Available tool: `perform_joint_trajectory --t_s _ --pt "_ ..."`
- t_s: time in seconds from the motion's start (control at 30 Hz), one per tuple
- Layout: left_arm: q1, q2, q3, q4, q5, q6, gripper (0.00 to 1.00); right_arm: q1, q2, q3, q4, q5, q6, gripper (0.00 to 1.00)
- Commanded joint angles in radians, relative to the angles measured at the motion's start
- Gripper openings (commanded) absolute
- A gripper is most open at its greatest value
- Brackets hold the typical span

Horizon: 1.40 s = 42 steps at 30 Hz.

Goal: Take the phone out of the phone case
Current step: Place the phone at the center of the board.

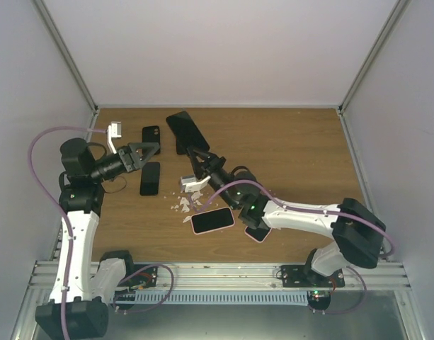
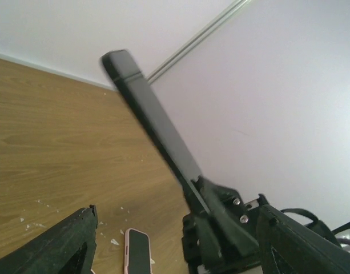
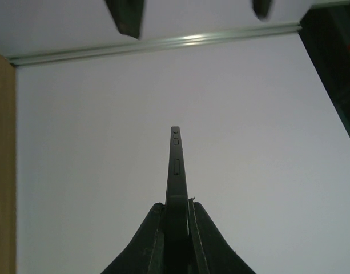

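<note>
My right gripper (image 1: 197,161) is shut on the lower end of a black phone (image 1: 186,129) and holds it tilted up above the table. In the right wrist view the phone (image 3: 176,171) stands edge-on between my fingers (image 3: 153,242), side buttons showing. I cannot tell the case from the phone. My left gripper (image 1: 154,149) is open and empty, just left of the raised phone. In the left wrist view the phone (image 2: 157,125) slants up between my spread fingers (image 2: 66,245). The left fingertips (image 3: 126,17) show at the top of the right wrist view.
Two black phones (image 1: 151,134) (image 1: 150,178) lie flat near the left gripper. A pink-cased phone (image 1: 212,220) lies at the front, and another pink one (image 1: 257,233) sits under the right arm. White scraps (image 1: 184,203) litter the wood. A white camera mount sits on my left wrist.
</note>
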Motion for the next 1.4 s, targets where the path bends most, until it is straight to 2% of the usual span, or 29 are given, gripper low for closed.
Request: perform_joint_trajectory --t_s 0.0,0.4,0.5,0.6,0.7,1.0,1.1,1.23,1.27,1.37 --pt "0.026 -0.029 -0.022 0.055 0.015 -0.027 0.76 0.049 0.047 0.072 0.194 0.005 -0.048 0.01" --pt "0.044 -0.002 -0.051 0.065 0.017 -0.064 0.66 0.13 0.157 0.142 0.278 0.019 -0.064 0.0" --pt "0.044 0.011 -0.045 0.073 0.022 -0.068 0.58 0.135 0.171 0.15 0.288 0.02 -0.069 0.0" --pt "0.044 0.023 -0.051 0.075 0.022 -0.074 0.42 0.138 0.183 0.154 0.296 0.029 -0.072 0.01" --pt "0.044 0.032 -0.062 0.089 0.023 -0.095 0.32 0.138 0.195 0.149 0.31 0.031 -0.087 0.0" --pt "0.042 0.073 -0.073 0.157 0.034 -0.151 0.29 0.146 0.201 0.134 0.325 0.048 -0.087 0.0" --pt "0.041 0.085 -0.078 0.167 0.035 -0.153 0.22 0.147 0.2 0.132 0.325 0.059 -0.08 0.0" --pt "0.039 0.097 -0.083 0.193 0.034 -0.163 0.05 0.146 0.184 0.119 0.298 0.082 -0.052 0.01" --pt "0.039 0.104 -0.082 0.196 0.034 -0.16 0.01 0.146 0.177 0.112 0.291 0.085 -0.043 0.03" --pt "0.038 0.126 -0.073 0.204 0.03 -0.147 0.0 0.137 0.166 0.093 0.272 0.087 -0.039 0.26"
